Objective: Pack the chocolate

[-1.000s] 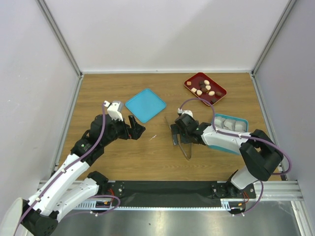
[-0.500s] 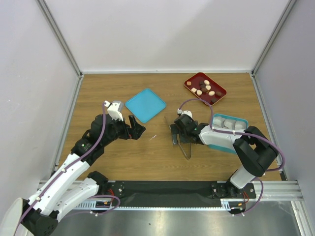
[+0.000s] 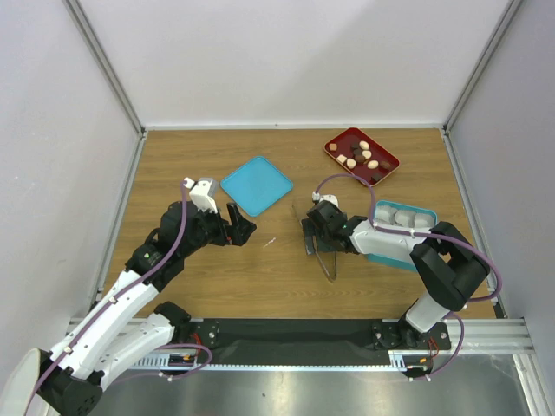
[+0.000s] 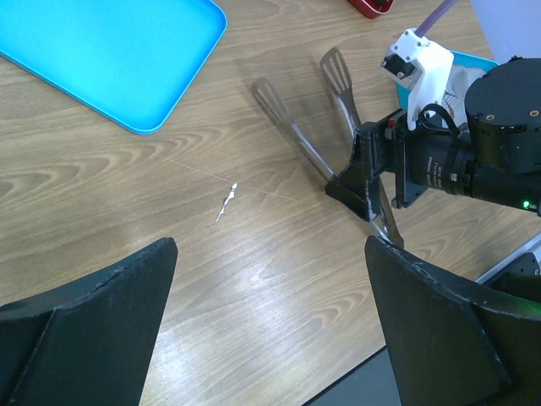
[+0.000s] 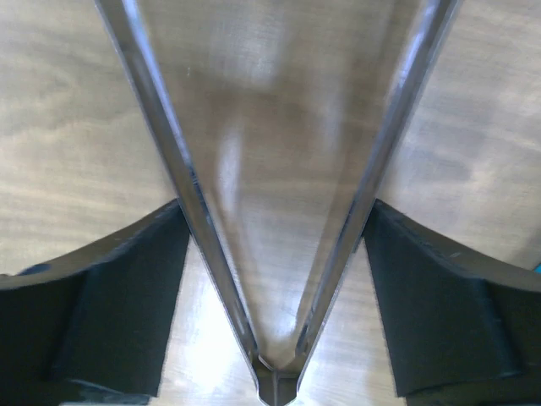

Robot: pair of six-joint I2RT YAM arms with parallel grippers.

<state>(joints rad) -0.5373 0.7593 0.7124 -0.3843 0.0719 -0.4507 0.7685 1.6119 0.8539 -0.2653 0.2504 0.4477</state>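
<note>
Both visible: left tool (image 4: 270,249) gapes wide; right tool (image 5: 275,207) straddles tongs (image 5: 169,152), grip hard to judge.

My right arm (image 3: 392,244) hides part of the teal box (image 3: 408,214); the chocolate (image 3: 363,154), upper right, is too small to count.

Left arm (image 3: 113,316), right arm (image 3: 386,245) — white shells, black joints, purple cables (image 3: 178,230); claw fingers (image 4: 84,330) black.
</note>
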